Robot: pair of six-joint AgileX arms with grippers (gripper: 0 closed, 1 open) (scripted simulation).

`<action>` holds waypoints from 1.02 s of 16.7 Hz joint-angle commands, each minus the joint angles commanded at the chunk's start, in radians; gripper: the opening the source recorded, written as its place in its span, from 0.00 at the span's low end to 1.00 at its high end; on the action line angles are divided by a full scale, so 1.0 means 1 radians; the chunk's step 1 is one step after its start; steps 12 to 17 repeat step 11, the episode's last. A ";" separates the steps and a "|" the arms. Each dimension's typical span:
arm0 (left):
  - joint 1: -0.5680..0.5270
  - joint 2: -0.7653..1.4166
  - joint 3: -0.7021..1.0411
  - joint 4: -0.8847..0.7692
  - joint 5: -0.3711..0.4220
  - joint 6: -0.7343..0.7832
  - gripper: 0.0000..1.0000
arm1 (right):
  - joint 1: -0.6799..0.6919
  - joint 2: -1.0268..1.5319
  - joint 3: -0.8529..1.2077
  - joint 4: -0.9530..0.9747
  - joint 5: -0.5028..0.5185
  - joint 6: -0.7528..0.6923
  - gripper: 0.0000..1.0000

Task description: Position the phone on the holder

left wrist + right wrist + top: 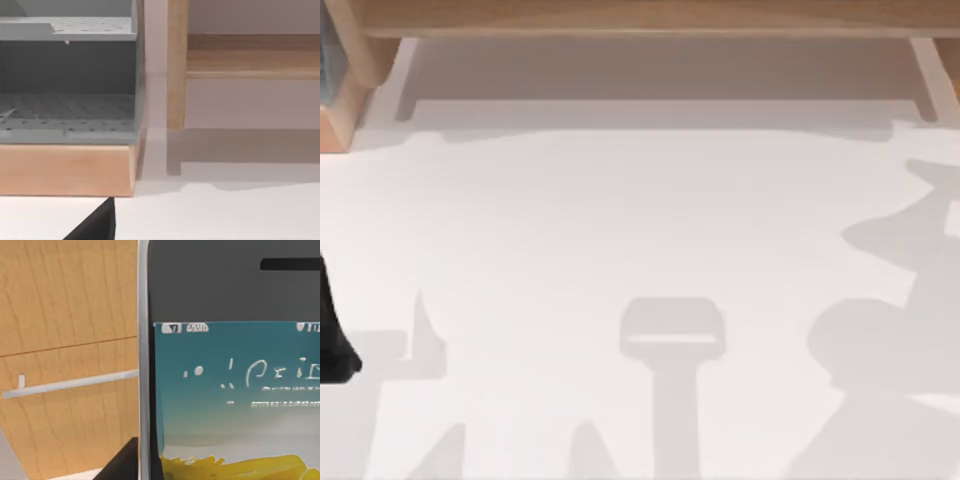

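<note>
Close before the right wrist camera, the phone [230,365] stands beside wooden panelling [65,340]; claw grip indeterminable.

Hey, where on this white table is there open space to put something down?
The white table is bare across its middle, from the wooden frame along the far edge to the near edge. The top view's left edge is tighter, where the left tool sits. In the right wrist view the phone stands close before a wooden board.
</note>
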 joint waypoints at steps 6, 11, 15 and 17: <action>0.000 0.000 0.000 0.000 0.000 0.000 1.00 | 0.000 0.000 0.000 0.000 0.000 0.000 1.00; 0.000 0.000 0.000 0.000 0.000 0.000 1.00 | 0.000 0.000 0.000 0.000 0.000 0.000 1.00; 0.000 0.000 0.000 0.000 0.000 0.000 1.00 | 0.000 0.000 0.000 0.000 0.000 0.000 1.00; 0.000 0.000 0.000 0.000 0.000 0.000 1.00 | 0.000 0.000 0.000 0.000 0.000 0.000 1.00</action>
